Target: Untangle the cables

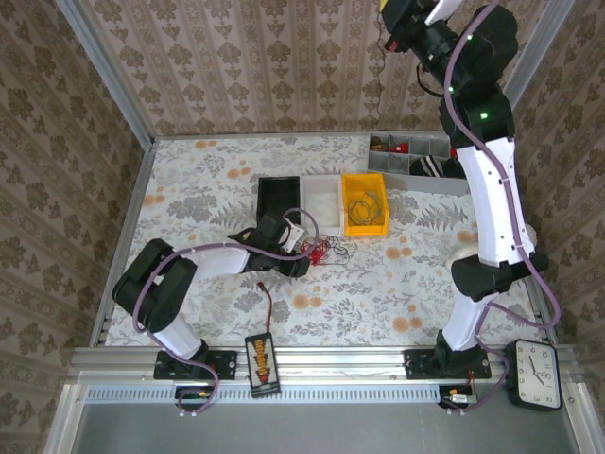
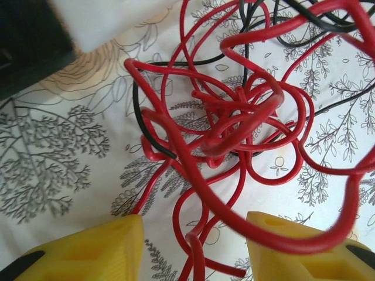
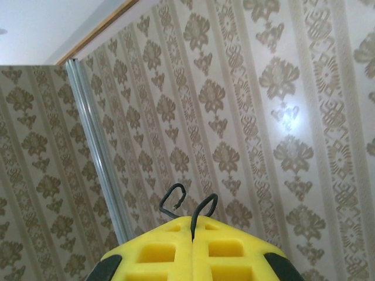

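**Left jaws at the tangle, right jaws holding one wire aloft**

The cables, a knot of red loops threaded with a few black strands, lay on the floral tabletop near its middle. They sat just on the near side of the white bin and the black bin.

The left gripper hung low at the tangle's left edge. Its jaws stood partly apart. Red strands ran through the gap and one strand lay across a yellow finger, but none was pinched.

The right gripper stood high above the far right of the tabletop, against the patterned wall. Its jaws were pressed together on a thin dark wire, whose two curled ends stuck out of the seam.

A yellow bin, just right of the white one, held coiled dark wire.
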You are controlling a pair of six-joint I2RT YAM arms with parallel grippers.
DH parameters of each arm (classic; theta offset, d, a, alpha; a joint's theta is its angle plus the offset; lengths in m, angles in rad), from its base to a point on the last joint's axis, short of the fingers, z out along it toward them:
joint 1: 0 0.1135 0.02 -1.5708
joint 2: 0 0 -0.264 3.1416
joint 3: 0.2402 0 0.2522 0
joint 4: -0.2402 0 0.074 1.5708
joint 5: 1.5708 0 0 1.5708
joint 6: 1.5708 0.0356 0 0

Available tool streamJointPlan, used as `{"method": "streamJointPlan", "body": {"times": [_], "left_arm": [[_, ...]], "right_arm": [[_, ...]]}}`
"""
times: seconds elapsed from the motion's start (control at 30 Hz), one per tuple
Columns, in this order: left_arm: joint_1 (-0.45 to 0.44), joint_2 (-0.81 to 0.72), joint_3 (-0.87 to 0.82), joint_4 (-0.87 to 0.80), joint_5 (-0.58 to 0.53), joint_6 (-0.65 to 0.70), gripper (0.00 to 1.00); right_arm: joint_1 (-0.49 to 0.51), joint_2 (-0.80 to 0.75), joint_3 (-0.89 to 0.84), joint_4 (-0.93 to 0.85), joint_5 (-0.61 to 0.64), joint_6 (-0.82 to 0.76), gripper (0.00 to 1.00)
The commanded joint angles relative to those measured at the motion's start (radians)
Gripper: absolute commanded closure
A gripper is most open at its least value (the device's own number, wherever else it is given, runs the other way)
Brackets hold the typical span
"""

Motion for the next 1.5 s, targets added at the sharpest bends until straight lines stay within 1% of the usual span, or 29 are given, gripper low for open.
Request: {"method": "streamJointPlan", "body": {"times": [0.0,0.27,0.33,0.43,0.5,0.6,0.8,1.0,1.13,1.3,1.47], "left_arm": [[0.004,-0.045,-0.012,0.026,-0.040,-0.024,0.50],[0.012,-0.088,-0.027,0.067,-0.073,-0.055,0.49],[0.012,-0.094,-0.032,0.071,-0.077,-0.061,0.49],[0.014,-0.103,-0.044,0.077,-0.088,-0.065,0.49],[0.018,-0.110,-0.054,0.080,-0.097,-0.067,0.48],[0.025,-0.114,-0.065,0.084,-0.099,-0.072,0.48],[0.034,-0.114,-0.075,0.100,-0.102,-0.082,0.48],[0.041,-0.107,-0.079,0.116,-0.102,-0.094,0.48],[0.041,-0.107,-0.082,0.121,-0.102,-0.100,0.48],[0.041,-0.104,-0.084,0.118,-0.095,-0.102,0.48],[0.043,-0.097,-0.075,0.114,-0.093,-0.101,0.48]], "right_arm": [[0.027,0.003,-0.009,-0.028,-0.002,-0.047,1.00],[0.054,0.020,-0.036,-0.080,0.023,-0.105,1.00],[0.072,0.006,-0.094,-0.077,0.029,-0.116,1.00],[0.109,-0.034,-0.232,-0.045,0.054,-0.144,1.00],[0.129,-0.068,-0.334,-0.006,0.063,-0.149,1.00],[0.146,-0.095,-0.438,0.027,0.068,-0.138,1.00],[0.152,-0.129,-0.592,0.053,0.084,-0.115,1.00],[0.154,-0.139,-0.704,0.048,0.115,-0.113,1.00],[0.160,-0.136,-0.804,0.043,0.128,-0.098,1.00],[0.172,-0.096,-0.903,0.026,0.138,-0.068,1.00],[0.196,-0.018,-0.938,0.000,0.133,-0.051,1.00]]}}
